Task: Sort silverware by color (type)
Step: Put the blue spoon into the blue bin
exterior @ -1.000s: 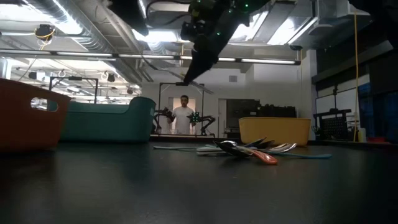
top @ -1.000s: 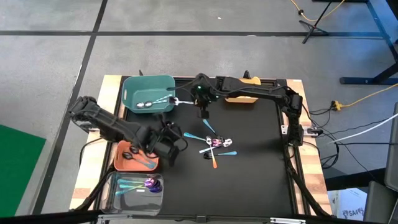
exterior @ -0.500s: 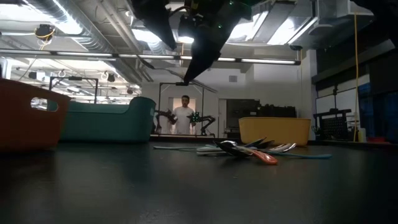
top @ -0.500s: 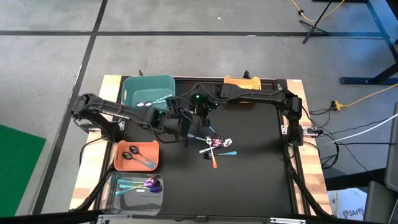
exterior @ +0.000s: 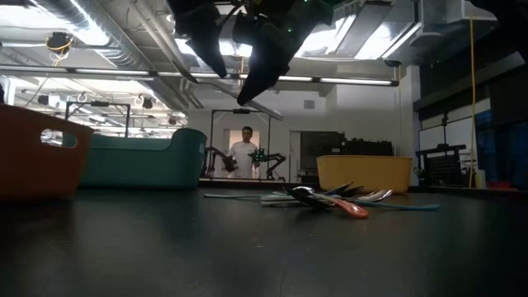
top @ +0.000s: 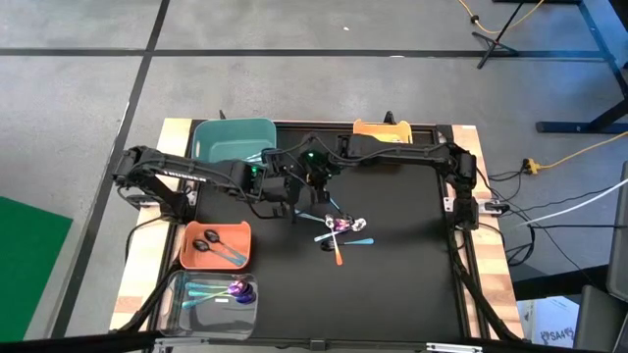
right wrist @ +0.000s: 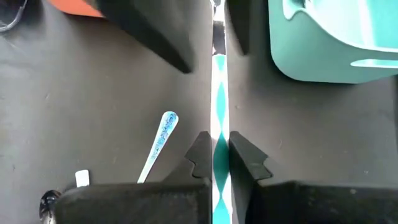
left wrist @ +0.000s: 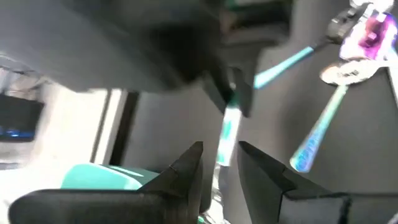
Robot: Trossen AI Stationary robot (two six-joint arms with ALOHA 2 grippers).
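My right gripper [right wrist: 214,140] [top: 308,179] hangs above the mat left of its middle, shut on a teal-blue spoon [right wrist: 219,121] [left wrist: 227,127]. My left gripper [left wrist: 219,152] [top: 285,189] faces it, open. Its two fingers [right wrist: 171,40] stand on either side of the spoon's free end without touching it. A small pile of silverware [top: 341,227] lies on the black mat, with one teal spoon [right wrist: 163,134] beside it. In the low view both grippers show as dark shapes high up, and the pile [exterior: 330,198] lies far on the mat. My right gripper pinches the spoon's stem [right wrist: 219,146] between its two fingers. The spoon runs along the fingers and sticks out past their tips, toward the table's left side and my left gripper. The fingers slant downward. The spoon is lifted clear of the mat.
A teal bin [top: 211,137] stands at the far left and a yellow bin [top: 378,127] at the far middle. An orange bin [top: 193,257] with black spoons and a clear bin [top: 179,299] with coloured ones stand at the near left. A person [exterior: 245,153] stands far behind the table.
My left gripper has swung from over the orange bin toward the table's far right and turned. Its fingers now stand around the free end of the spoon in my right gripper. The gap between its fingers is unchanged. The spoon has stayed in the right gripper.
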